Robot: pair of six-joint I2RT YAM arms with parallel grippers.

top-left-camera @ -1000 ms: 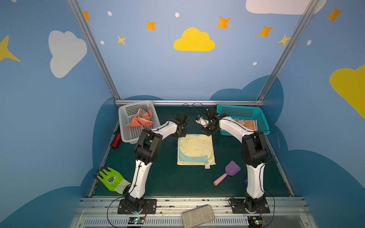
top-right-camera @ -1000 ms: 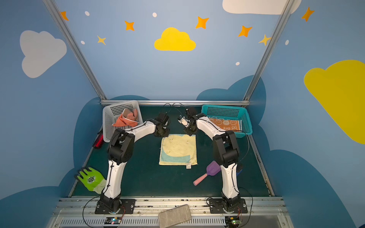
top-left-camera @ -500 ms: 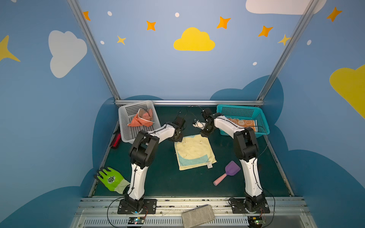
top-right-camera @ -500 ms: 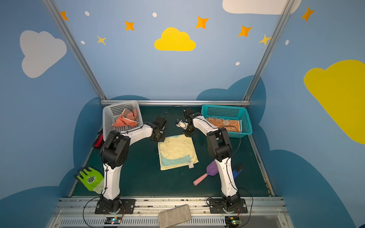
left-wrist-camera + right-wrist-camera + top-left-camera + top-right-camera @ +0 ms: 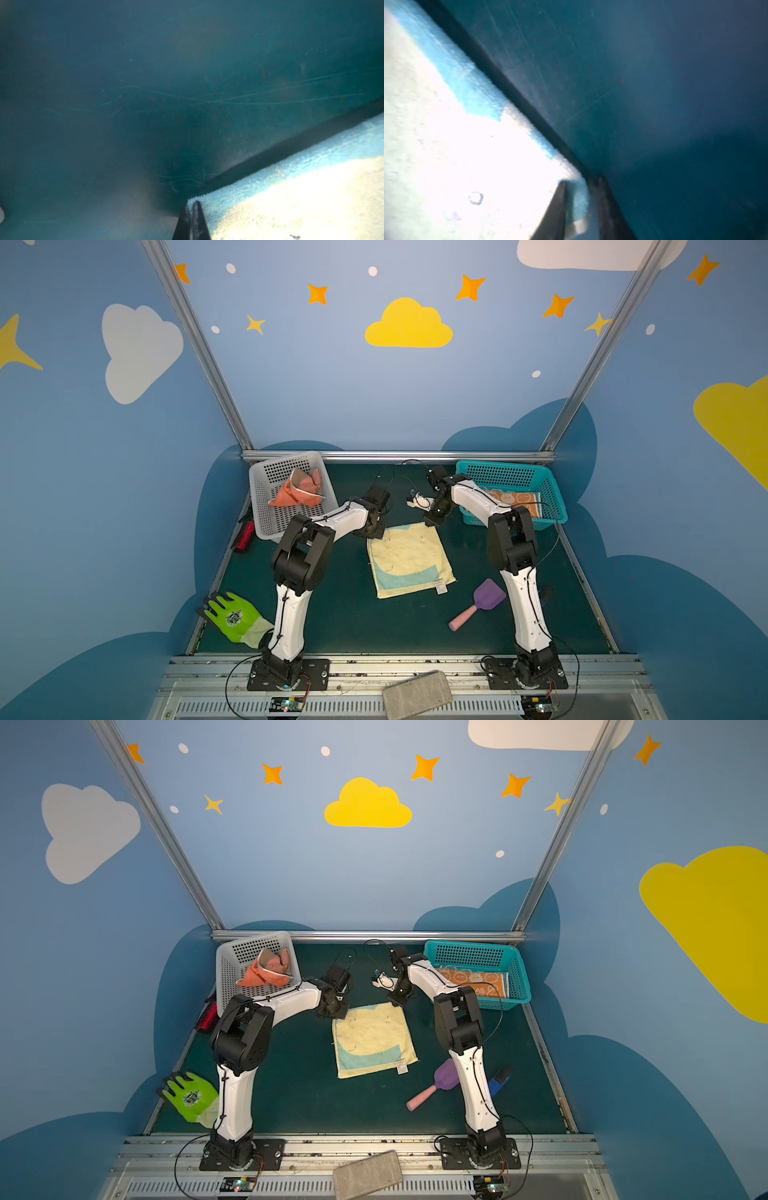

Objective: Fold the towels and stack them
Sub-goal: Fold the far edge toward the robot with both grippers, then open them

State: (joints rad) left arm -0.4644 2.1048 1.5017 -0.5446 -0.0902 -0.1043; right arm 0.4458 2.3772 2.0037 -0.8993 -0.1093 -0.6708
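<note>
Yellow towel [image 5: 409,560] with the blue band is lying flat around the middle of the surface [image 5: 345,614], a bit skewed. My left gripper [image 5: 374,533] is at its far-left corner, fingers pressed together on the cloth. Right gripper [image 5: 580,181] is on the far-right corner, narrow, with the blue edge between its fingers. Salmon towel [image 5: 297,493] sits crumpled in the grey basket [image 5: 266,489] at the far-left corner, and the orange rabbit towel [image 5: 509,497] is flat in the teal basket [image 5: 552,506] far-right. Green glove [image 5: 232,616] is at the near-left corner.
</note>
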